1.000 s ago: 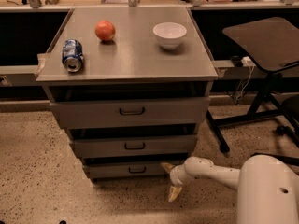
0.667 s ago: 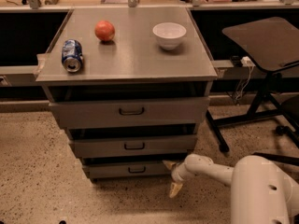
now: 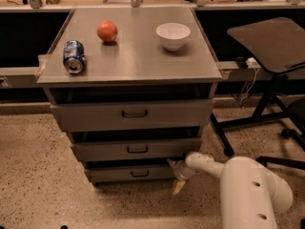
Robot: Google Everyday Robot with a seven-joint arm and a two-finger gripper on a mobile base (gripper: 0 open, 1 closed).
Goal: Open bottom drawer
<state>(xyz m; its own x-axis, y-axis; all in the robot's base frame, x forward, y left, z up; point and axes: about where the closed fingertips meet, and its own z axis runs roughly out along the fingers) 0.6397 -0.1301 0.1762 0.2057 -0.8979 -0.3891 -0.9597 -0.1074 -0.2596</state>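
1. Finds the bottom drawer [image 3: 109,174] lowest in the grey cabinet [image 3: 138,56], apparently unmoved, with its loop handle [image 3: 139,173] untouched.
2. Puts the gripper [image 3: 174,176] just beside that front's right end, lowered slightly since a second ago.
3. Shows fingers spread apart, gripping nothing.
4. Suggests approach only; probably calls for closing on the drawer front's right end before pulling.

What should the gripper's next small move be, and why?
Probably close the gripper on the bottom drawer front's right end. The gripper sits low at that drawer's right end, open and holding nothing. The handle at the drawer's centre is untouched, and a pull likely needs a grip on the front's right end first.
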